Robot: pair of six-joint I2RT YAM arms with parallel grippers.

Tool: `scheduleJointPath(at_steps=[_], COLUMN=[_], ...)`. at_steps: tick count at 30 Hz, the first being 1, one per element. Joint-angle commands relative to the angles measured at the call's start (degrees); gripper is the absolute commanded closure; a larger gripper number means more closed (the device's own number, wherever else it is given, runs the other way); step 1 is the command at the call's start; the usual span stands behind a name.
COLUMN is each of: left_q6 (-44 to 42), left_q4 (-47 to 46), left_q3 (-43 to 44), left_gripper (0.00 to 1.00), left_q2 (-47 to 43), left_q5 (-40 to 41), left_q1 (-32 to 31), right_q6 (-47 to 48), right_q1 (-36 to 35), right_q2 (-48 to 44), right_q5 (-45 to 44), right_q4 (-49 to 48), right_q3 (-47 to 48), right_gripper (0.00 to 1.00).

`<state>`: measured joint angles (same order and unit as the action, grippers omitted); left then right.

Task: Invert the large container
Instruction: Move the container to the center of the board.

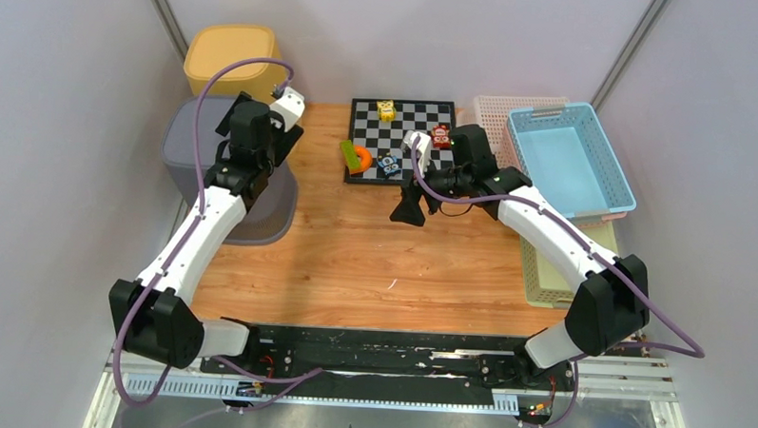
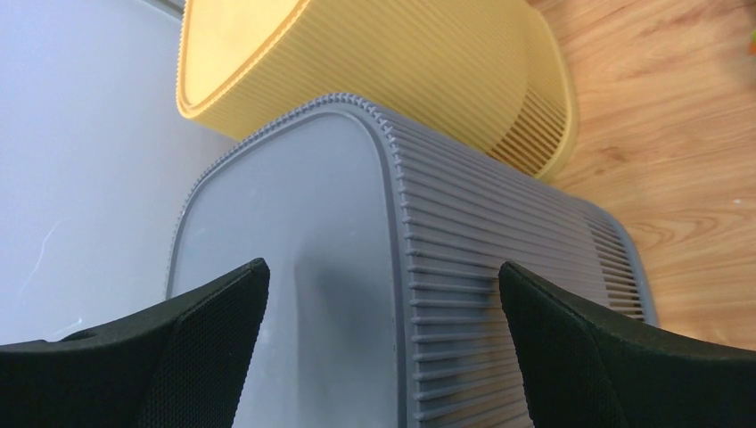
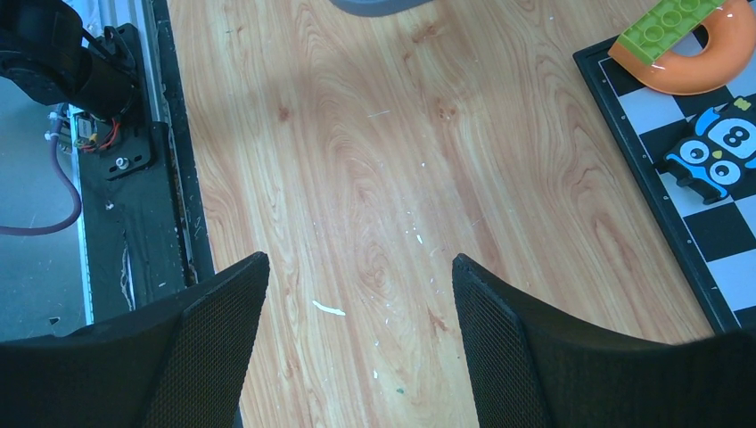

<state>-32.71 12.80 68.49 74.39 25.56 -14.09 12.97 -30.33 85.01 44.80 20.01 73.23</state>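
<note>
Wood is the biggest thing here: the table (image 1: pixel 373 261) runs out in front of my two bases. The large grey container (image 1: pixel 189 148) stands at its left edge. My left wrist view shows a smooth flat face on top and ribbed walls flaring out toward the rim lower down. I judge from this that it is already bottom-up, with its mouth against the surface. My left gripper (image 2: pixel 382 267) hangs just above that flat face, near one rounded corner. Its jaws are spread as wide as they go, with nothing between them. I cannot tell whether the fingers brush the plastic. I read the wide spread as a way to keep clear of the wall, either to let go or to check how the container sits.

The yellow container (image 1: pixel 230 57) behind it looks inverted too and sits close against it. Whatever is under either one is hidden.

On the right, the blue basket (image 1: pixel 521 143) shows a bare floor. It rests on a pale pink basket (image 1: pixel 498 109), and a yellowish basket (image 1: pixel 544 277) lies nearer my base. Their insides are mostly covered.

My right gripper (image 3: pixel 358 260) hovers over bare wood with its jaws parted and empty, out of the left arm's way.

Beside it, the chessboard (image 1: pixel 417 111) holds the small pieces. These are a green brick on an orange ring (image 1: pixel 355 156), an owl block (image 1: pixel 389 164), a red toy (image 1: pixel 441 135) and a yellow toy (image 1: pixel 386 110).
</note>
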Motion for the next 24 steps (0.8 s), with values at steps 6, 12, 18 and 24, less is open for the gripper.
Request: scheduleJointPath(at_steps=[6,12,18,24], left_q6=[-2.9,-0.1,1.2,0.6], left_q4=[-0.7,7.2,10.3,10.5], left_q3=[2.3,3.2,0.7,-3.0], left_gripper=[0.00,0.00,0.00,0.00], left_q2=[-2.4,-9.3,-16.1,-21.7], left_q5=[-10.3,-18.4,-14.0,-12.3], left_q1=[3.5,3.3,3.1,3.1], right_q6=[0.7,0.8,1.8,5.0], right_q1=[0.7,0.7,1.0,2.5], right_q2=[-0.3,-0.6,-3.5,-9.0], right_q5=[0.6,0.6,-1.6,-15.8], right_q4=[-0.9,-0.9,-0.2,7.0], right_q3=[-1.0,-1.0,-0.3,6.0], right_gripper=[0.22,0.22,0.22,0.21])
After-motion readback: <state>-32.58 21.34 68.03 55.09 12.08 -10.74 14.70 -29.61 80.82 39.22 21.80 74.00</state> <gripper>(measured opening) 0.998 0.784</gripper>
